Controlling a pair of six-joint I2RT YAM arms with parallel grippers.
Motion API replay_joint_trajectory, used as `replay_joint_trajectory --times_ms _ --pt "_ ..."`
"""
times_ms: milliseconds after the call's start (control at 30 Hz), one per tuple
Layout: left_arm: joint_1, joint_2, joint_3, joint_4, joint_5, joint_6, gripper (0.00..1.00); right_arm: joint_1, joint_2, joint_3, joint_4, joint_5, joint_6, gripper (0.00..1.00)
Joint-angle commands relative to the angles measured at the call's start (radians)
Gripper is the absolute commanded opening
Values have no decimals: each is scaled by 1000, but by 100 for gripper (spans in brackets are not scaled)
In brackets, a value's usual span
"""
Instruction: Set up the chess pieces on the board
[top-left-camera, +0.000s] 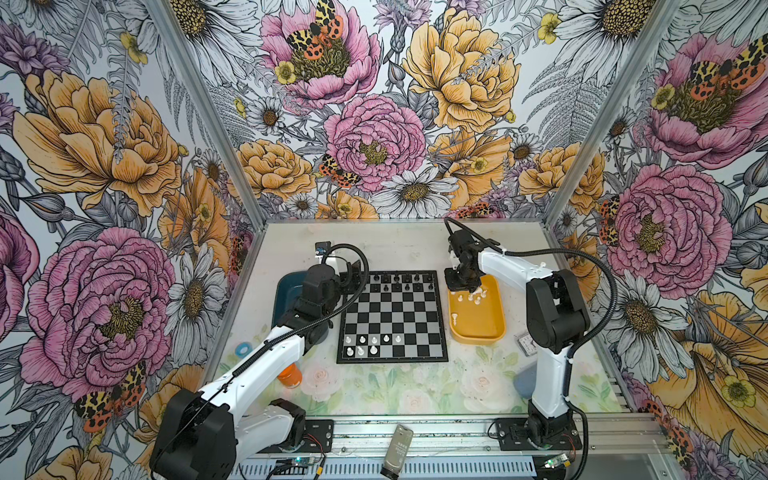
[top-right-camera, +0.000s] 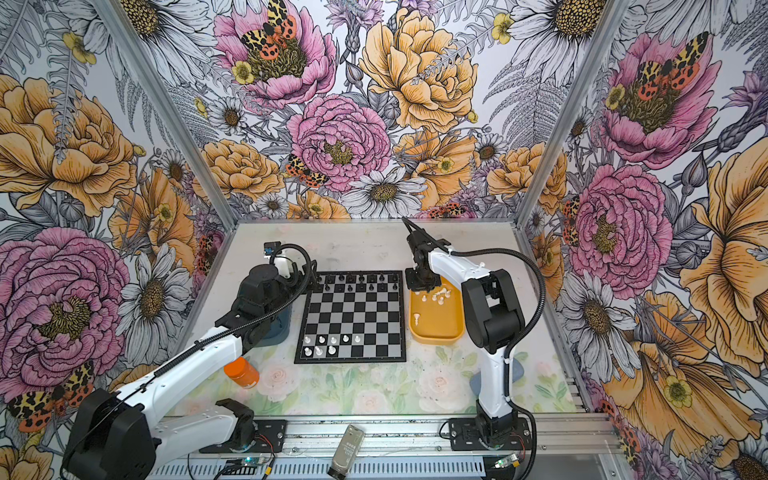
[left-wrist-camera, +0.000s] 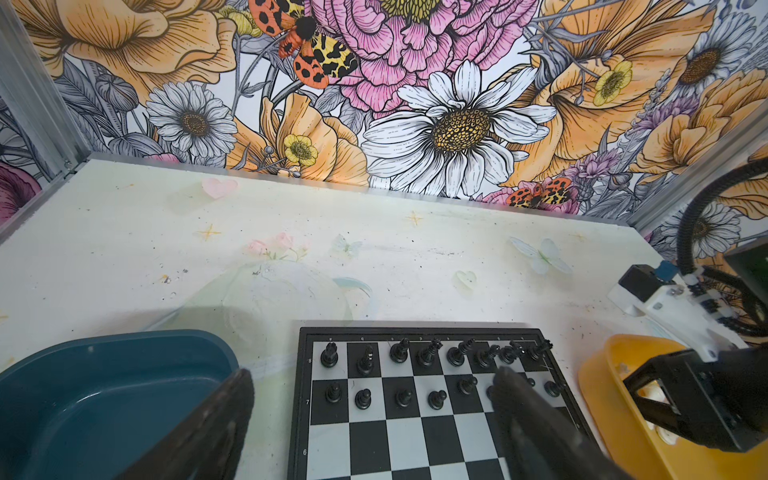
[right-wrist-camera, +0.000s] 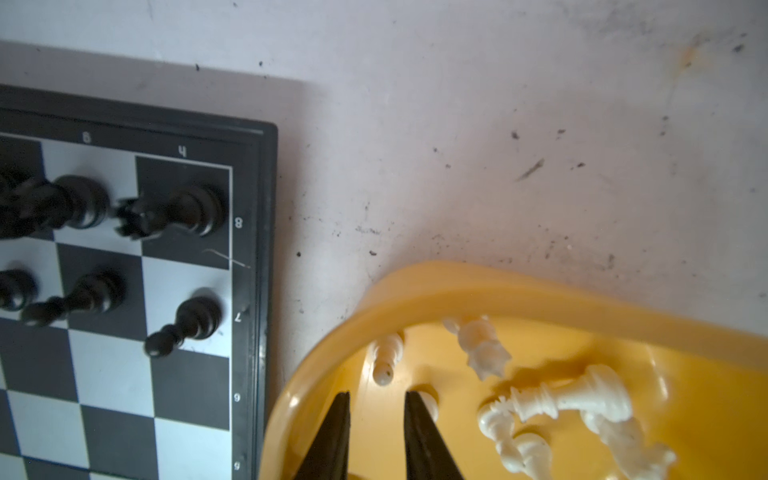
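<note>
Tall walls covered in big pink, orange and white flowers stood around a pale, flat desk with faint painted roses.

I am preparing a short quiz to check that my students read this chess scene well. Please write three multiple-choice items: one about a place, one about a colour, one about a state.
1. In both top views, where does the yellow tray lie, relative to the board?
A. to its left
B. to its right
C. on top of it

2. What colour is the other tray?
A. red
B. dark blue
C. white

3. How is the left gripper?
A. wide open and empty
B. shut on a black pawn
C. shut on a white pawn

Answers:
1 B: it sits just off the board's right edge, holding loose white pieces.
2 B: the left wrist view shows its dark blue basin.
3 A: its fingers stand far apart and grip nothing.
</note>
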Motion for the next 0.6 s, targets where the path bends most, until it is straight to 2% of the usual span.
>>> replay_joint_trajectory --times_ms 0,567 --pt "-7 4 28 3 15 3 91 -8 17 31 23 -7 -4 26" --pt "-5 5 27 1 12 4 91 -16 55 44 29 -7 -2 25"
